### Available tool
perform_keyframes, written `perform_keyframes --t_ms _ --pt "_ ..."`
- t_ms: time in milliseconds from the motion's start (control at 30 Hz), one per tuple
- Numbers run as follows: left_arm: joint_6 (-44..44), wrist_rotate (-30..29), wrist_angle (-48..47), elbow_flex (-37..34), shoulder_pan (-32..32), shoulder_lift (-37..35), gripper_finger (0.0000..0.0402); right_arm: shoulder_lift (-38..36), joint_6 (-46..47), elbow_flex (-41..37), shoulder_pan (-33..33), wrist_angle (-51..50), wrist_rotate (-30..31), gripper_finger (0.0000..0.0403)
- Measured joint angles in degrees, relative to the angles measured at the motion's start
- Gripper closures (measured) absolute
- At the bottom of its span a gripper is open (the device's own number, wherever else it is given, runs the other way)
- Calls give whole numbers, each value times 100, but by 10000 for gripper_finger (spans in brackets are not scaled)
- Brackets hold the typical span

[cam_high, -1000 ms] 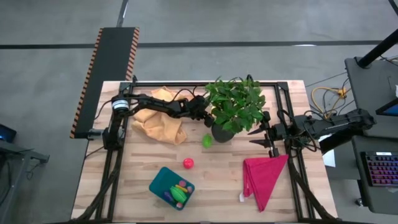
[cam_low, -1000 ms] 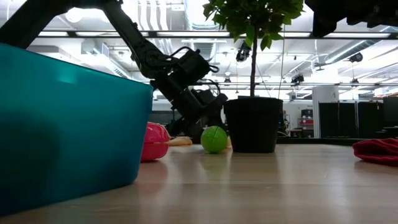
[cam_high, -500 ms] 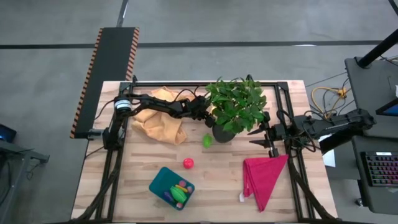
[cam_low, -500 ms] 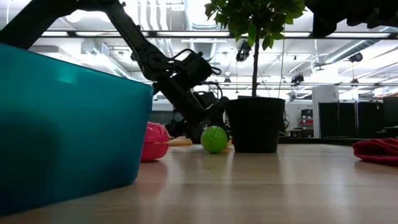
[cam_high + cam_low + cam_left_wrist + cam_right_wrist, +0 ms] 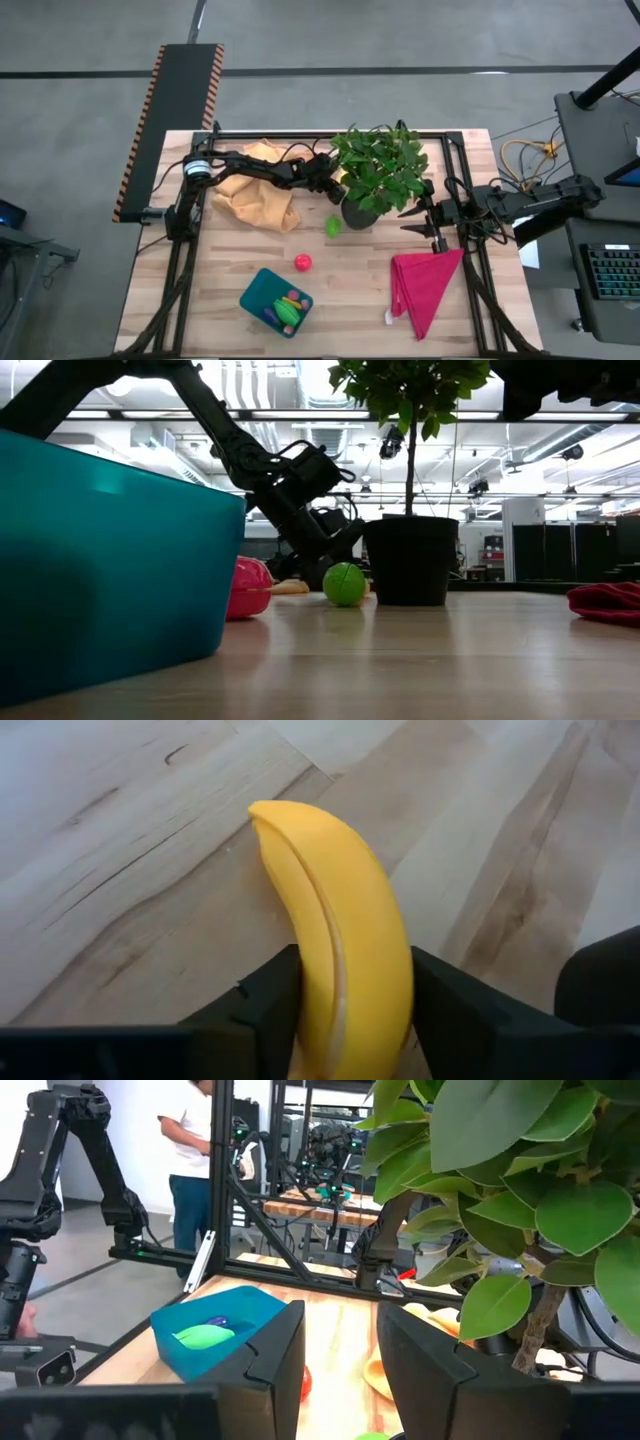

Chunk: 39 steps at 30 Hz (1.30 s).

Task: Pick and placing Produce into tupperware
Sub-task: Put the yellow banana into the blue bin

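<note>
The yellow banana (image 5: 340,920) sits between my left gripper's (image 5: 345,1020) fingers, which are shut on it. In the high view my left gripper (image 5: 332,184) is beside the plant pot, half under its leaves. The teal tub (image 5: 275,300) stands near the table's near edge with several produce pieces inside. A green ball (image 5: 333,226) and a red piece (image 5: 302,262) lie on the wood. My right gripper (image 5: 420,222) waits open at the table's right, above the magenta cloth. My left gripper pinches the banana between its two fingers (image 5: 265,1000), one on each side of the end nearest the wrist (image 5: 345,1005). It comes slanting down from the table's left. The banana runs forward along the fingers, its free tip (image 5: 268,812) over the wood. Whether that tip touches the table, I cannot tell.
A leafy plant in a black pot (image 5: 360,212) stands right beside my left gripper. An orange-yellow cloth (image 5: 255,200) lies at the far left under the left arm. A magenta cloth (image 5: 425,285) lies at the near right. The red piece and the green ball lie between the tub and the pot.
My left gripper has closed its fingers and has stayed beside the plant pot. The balls, the tub and my right arm have stayed in place.
</note>
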Motion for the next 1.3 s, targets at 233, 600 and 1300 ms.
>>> perform_keyframes --t_ms 233,600,1300 --pt "73 123 -2 0 -11 0 285 0 14 0 -1 2 0 289" --pt "498 86 -1060 -31 -18 -504 289 0 17 0 1 4 0 292" --pt "749 -938 -4044 -372 -1142 -3372 281 -7 15 2 1 11 0 296"
